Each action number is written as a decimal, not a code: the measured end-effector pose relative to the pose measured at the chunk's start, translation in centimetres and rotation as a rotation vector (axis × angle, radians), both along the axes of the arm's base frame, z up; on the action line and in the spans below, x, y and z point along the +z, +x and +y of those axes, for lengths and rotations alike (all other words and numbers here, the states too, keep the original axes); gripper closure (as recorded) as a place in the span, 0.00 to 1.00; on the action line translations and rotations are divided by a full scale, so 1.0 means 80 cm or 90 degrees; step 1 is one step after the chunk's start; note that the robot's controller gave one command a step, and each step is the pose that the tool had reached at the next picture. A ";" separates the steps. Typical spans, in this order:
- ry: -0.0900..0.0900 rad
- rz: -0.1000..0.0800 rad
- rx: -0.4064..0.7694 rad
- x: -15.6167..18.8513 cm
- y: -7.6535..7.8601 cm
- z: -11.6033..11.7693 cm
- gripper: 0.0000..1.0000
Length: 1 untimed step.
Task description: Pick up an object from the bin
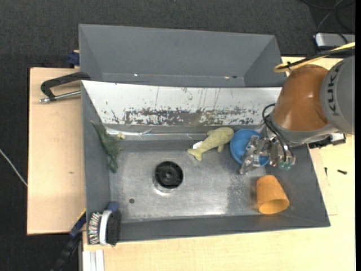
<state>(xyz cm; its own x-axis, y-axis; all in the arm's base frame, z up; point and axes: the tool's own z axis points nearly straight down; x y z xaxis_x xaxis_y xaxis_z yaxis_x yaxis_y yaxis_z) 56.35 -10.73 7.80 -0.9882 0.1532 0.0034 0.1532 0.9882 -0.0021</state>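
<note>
Nearest the camera, in the near-left corner of the grey metal bin (208,193), a black thing with pale bristles, apparently a brush (105,228), leans against the wall. Along the same near side, towards the right, an orange cup (271,195) lies tipped on its side on the floor. It sits just beside the gripper and a little nearer than it. A flat black round disc (168,174) rests around the middle of the floor, well apart from the cup.

Farther in, on the right, the gripper (260,157) hangs low beneath the arm's orange cover (299,103). It overlaps the right edge of a blue round thing (242,144) that lies on the floor close to the far wall. Whether the gripper is spread or pressed together cannot be told, nor whether it has hold of the blue thing.

Just left of the blue thing lies a pale yellow whale-shaped toy (212,141), its tail pointing towards the disc. At the far left, a green dinosaur figure (109,145) lies along the foot of the left wall, well apart from everything else.
</note>
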 end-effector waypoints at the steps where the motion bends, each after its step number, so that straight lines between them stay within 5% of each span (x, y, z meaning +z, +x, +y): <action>1: 0.000 -0.012 0.000 0.122 0.004 0.000 1.00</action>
